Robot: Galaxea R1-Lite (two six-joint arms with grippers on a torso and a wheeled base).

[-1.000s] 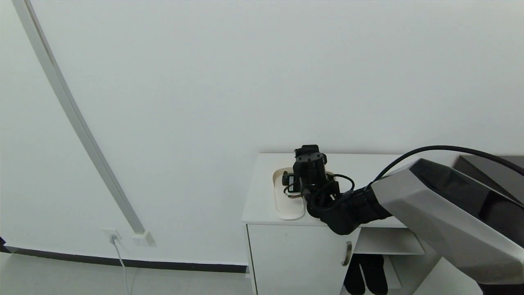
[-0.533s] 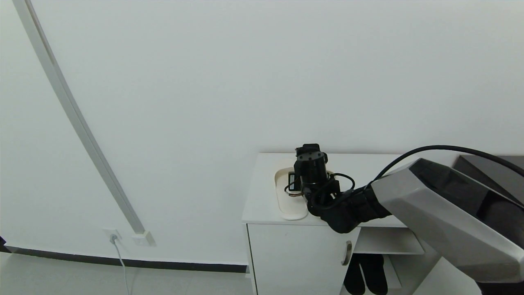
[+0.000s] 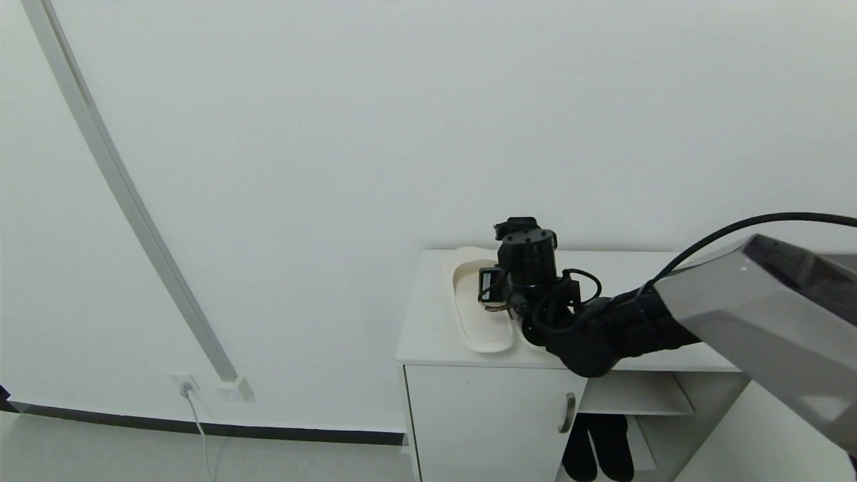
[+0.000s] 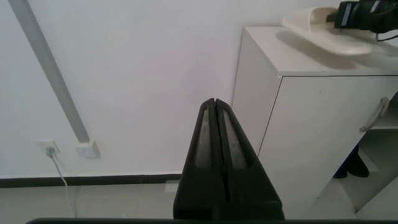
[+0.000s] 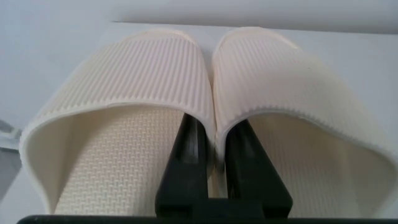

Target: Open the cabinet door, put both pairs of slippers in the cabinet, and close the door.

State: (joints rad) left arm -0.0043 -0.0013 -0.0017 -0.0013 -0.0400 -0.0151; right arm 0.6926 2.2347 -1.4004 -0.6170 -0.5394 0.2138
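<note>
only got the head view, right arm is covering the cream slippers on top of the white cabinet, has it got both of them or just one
observer: Both. The right gripper has one of its fingers inside each cream ribbed slipper, pinching their inner walls together.
operator: and the left gripper
observer: The left gripper is shut on nothing, held up off to the side of the white cabinet.
operator: slippers off the top yet
observer: Side on, the sole looks raised, with a shadow under it on the cabinet top.

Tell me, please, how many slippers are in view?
4: two cream slippers just above the cabinet top, pinched by the right gripper; two black slippers standing in the cabinet's open lower compartment. Others may be hidden.
</note>
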